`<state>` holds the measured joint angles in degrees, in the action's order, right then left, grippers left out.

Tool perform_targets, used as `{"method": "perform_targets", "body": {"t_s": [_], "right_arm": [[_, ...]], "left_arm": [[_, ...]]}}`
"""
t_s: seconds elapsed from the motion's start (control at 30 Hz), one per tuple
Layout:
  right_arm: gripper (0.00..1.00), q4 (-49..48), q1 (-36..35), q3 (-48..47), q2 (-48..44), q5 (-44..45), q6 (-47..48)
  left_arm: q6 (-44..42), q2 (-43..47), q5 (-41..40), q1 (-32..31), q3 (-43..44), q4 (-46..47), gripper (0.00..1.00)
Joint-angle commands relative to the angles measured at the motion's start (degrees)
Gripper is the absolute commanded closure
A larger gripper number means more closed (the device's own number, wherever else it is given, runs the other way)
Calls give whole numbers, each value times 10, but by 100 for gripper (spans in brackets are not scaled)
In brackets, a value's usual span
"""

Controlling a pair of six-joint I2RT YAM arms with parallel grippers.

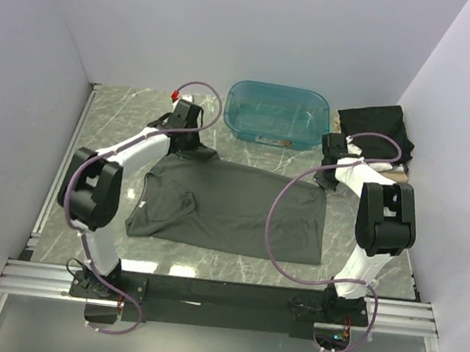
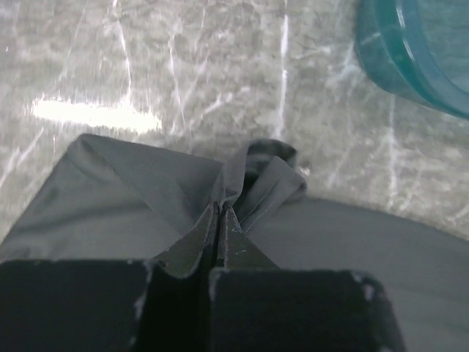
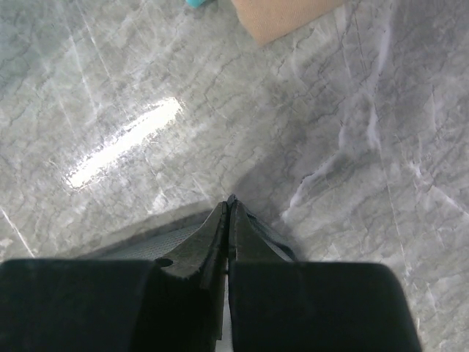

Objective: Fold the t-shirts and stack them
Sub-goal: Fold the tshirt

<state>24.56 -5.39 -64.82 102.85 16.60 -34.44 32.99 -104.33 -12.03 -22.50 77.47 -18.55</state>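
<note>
Plain white walls [image 1: 260, 26], glossy grey marble tabletop [image 1: 119, 112].

The charcoal-grey t-shirt [image 1: 231, 210] is seen as matt, soft cloth (finely woven up close); the table [image 1: 122, 121] is finished in glossy, marble-veined grey; the teal tub [image 1: 276, 113] is formed of smooth translucent plastic.

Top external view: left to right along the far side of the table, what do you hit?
Left claw, pinching the charcoal t-shirt → teal tub → black t-shirt pile. Right claw left out: overlaps the pile's left edge.
</note>
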Motion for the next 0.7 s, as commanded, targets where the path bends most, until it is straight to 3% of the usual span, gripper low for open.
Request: {"method": "perform_targets", "body": {"t_s": [0.0, 0.23, 0.67], "right_arm": [[98, -14, -4, 3, -35, 16, 10], [97, -25, -5, 24, -74, -2, 23], [97, -32, -9, 86, -137, -13, 37]], "left_arm": [[28, 69, -28, -16, -39, 19, 100], [66, 151, -84, -25, -105, -11, 100], [133, 288, -114, -60, -217, -60, 100]]}}
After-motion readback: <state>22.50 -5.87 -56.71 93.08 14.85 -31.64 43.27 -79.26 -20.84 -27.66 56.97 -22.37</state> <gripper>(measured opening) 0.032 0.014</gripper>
